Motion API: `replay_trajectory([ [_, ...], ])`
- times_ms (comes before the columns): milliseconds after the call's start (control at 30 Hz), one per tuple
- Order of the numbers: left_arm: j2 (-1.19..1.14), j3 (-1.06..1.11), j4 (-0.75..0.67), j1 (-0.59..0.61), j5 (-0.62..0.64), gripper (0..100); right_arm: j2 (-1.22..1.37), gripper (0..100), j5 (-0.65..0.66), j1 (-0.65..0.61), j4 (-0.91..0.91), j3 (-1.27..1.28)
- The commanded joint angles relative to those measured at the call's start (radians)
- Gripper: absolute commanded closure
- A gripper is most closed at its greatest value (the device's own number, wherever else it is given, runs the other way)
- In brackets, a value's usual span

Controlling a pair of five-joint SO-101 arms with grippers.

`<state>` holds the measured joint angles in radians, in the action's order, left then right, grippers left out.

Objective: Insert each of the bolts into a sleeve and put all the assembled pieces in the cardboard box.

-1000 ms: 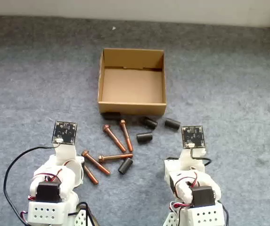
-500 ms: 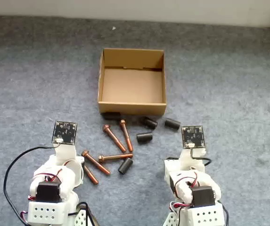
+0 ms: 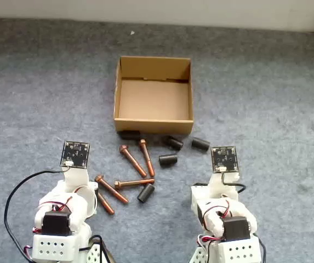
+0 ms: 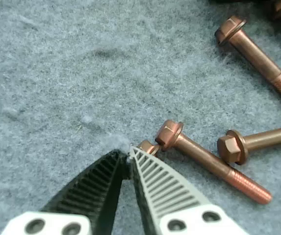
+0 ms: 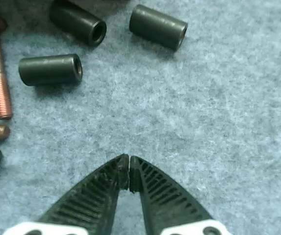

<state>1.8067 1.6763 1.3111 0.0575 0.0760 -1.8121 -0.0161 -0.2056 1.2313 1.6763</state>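
The open cardboard box sits in the middle of the grey carpet with nothing inside. In front of it lie several copper bolts and several black sleeves, all loose. The left arm rests at the near left, the right arm at the near right. My left gripper is shut and holds nothing; its tip lies beside a partly hidden bolt's head, with another bolt just past it. My right gripper is shut on nothing, over bare carpet short of three sleeves.
One sleeve lies against the box's front wall. Another sleeve lies near the bolts between the two arms. A black cable loops beside the left arm. Grey carpet spreads on both sides of the box.
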Motion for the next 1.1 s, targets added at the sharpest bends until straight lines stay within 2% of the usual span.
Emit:
replay_trajectory([
  [0, 0.002, 0.019, 0.003, 0.002, -0.002, 99, -0.010, 98.3, -0.006, 0.010, 0.005, 0.143],
  [567, 0.002, 0.019, 0.003, 0.001, -0.003, 99, -0.010, 98.3, -0.006, 0.010, 0.005, 0.143],
  [800, 0.002, 0.019, 0.003, -0.093, -0.003, 99, -0.010, 98.3, -0.006, 0.010, 0.005, 0.143],
  [1067, 0.002, 0.019, 0.003, -0.096, -0.002, 99, -0.010, 98.3, -0.009, 0.005, 0.005, 0.143],
])
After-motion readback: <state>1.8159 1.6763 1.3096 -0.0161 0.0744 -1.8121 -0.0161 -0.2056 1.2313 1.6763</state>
